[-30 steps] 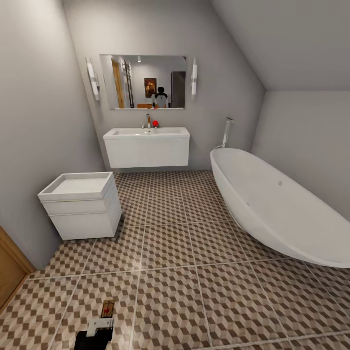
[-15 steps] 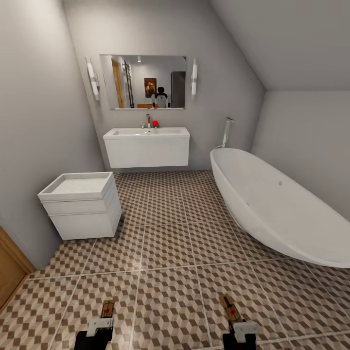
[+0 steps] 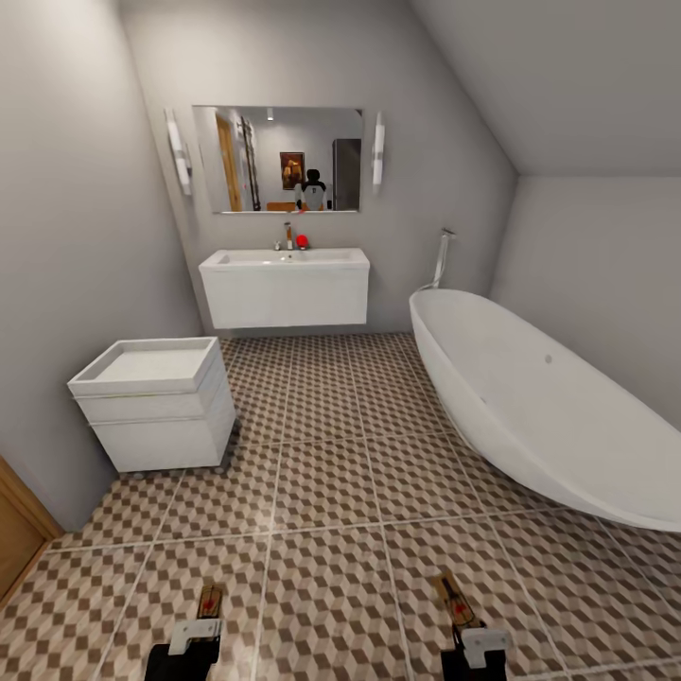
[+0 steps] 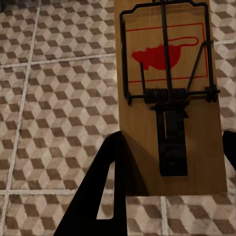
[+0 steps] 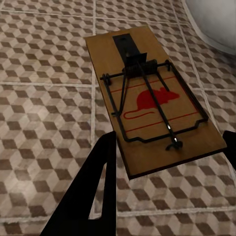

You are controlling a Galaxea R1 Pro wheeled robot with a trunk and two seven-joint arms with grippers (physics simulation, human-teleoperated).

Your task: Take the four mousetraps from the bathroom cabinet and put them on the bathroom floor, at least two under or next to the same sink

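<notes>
Two mousetraps are in hand above the bathroom floor (image 3: 322, 478). My left gripper (image 3: 197, 632) is shut on one mousetrap (image 3: 209, 600), a brown board with dark wire and a red mouse print (image 4: 167, 93), held at its edges between dark fingers (image 4: 96, 196). At the lower right, my right gripper (image 3: 478, 645) is shut on a second mousetrap (image 3: 454, 598), which sticks out past the fingers (image 5: 93, 196) and is tilted over the tiles (image 5: 152, 105). The white wall-hung sink (image 3: 284, 284), with a tap and a red ball, stands at the far wall.
A small white drawer unit (image 3: 151, 402) stands by the left wall. A white oval bathtub (image 3: 539, 397) takes up the right side. A brown wooden panel (image 3: 14, 534) shows at the lower left edge. A mirror (image 3: 279, 159) hangs above the sink.
The right gripper with its mousetrap has come up into the head view from below. The view has shifted slightly; the left gripper still holds its trap.
</notes>
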